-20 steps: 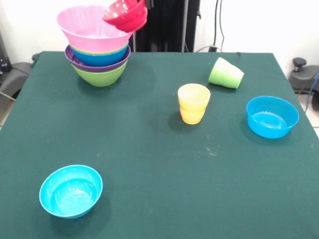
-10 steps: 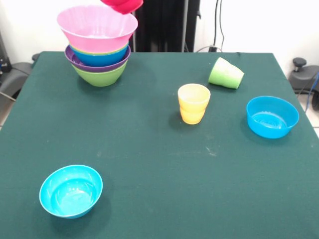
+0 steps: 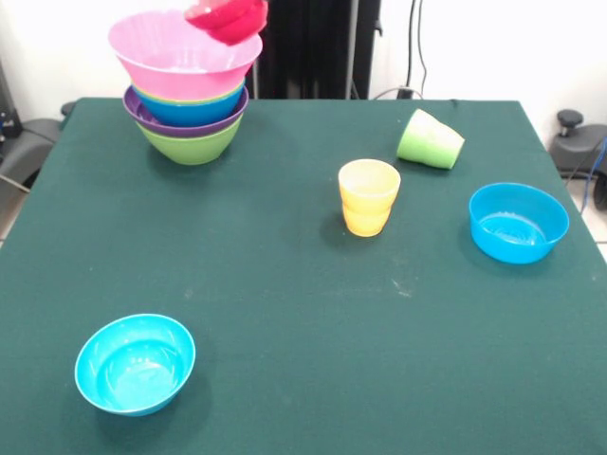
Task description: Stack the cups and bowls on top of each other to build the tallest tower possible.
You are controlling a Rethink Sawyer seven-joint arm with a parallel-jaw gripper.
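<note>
A stack of bowls point(image 3: 187, 90) stands at the far left corner of the green counter point(image 3: 285, 275), pink bowl point(image 3: 180, 52) on top, and a small red bowl point(image 3: 229, 19) hangs tilted over its right rim. The end effector cannot be seen, so I cannot tell if it is apart or together. A yellow cup point(image 3: 368, 196) stands mid-counter, a green cup point(image 3: 430, 139) lies tipped behind it, a blue bowl point(image 3: 518, 222) sits by the right edge, and a light blue bowl point(image 3: 135, 364) sits near the front left corner.

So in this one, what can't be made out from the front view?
- Gripper: none shows; what holds the red bowl tilted above the pink bowl lies past the top edge.
- Red bowl's top: cut off by that edge.
- Lower bowls in the tower: only rims and outer walls show; nesting hides their insides.
</note>
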